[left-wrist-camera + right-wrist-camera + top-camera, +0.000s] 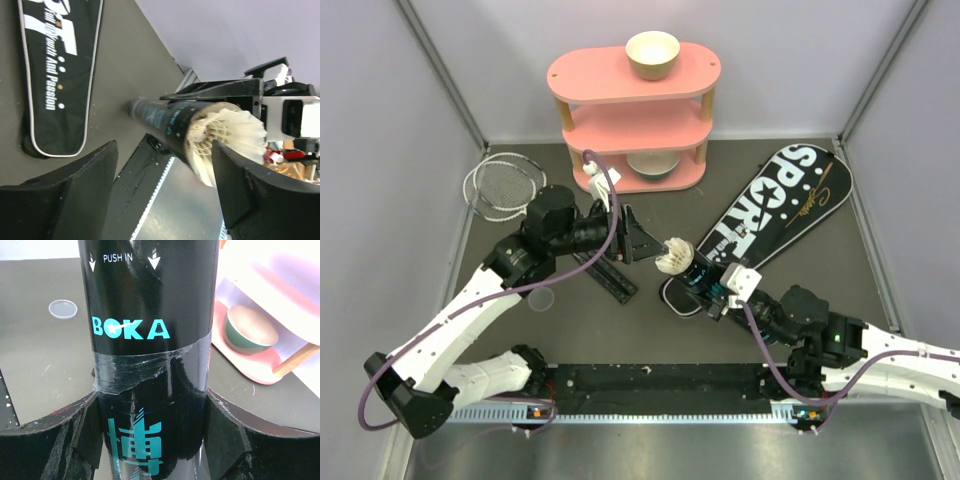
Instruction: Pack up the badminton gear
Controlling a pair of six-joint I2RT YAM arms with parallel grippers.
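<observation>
My right gripper (708, 281) is shut on the black tube (695, 273), which it holds tilted above the table; up close the tube (150, 330) fills the space between its fingers. A white feather shuttlecock (672, 256) sticks out of the tube's open mouth. My left gripper (638, 240) is open just left of that shuttlecock (235, 134), its fingers (75, 195) apart on either side and touching nothing. The black SPORT bag (775, 210) lies at the right rear. Two silver rackets (503, 185) lie at the far left.
A pink three-tier shelf (582, 75) stands at the back, with a cream bowl (652, 53) on top and another (650, 166) on the lowest tier. A clear round lid (542, 299) lies beside my left arm. A black strip (620, 380) runs along the near edge.
</observation>
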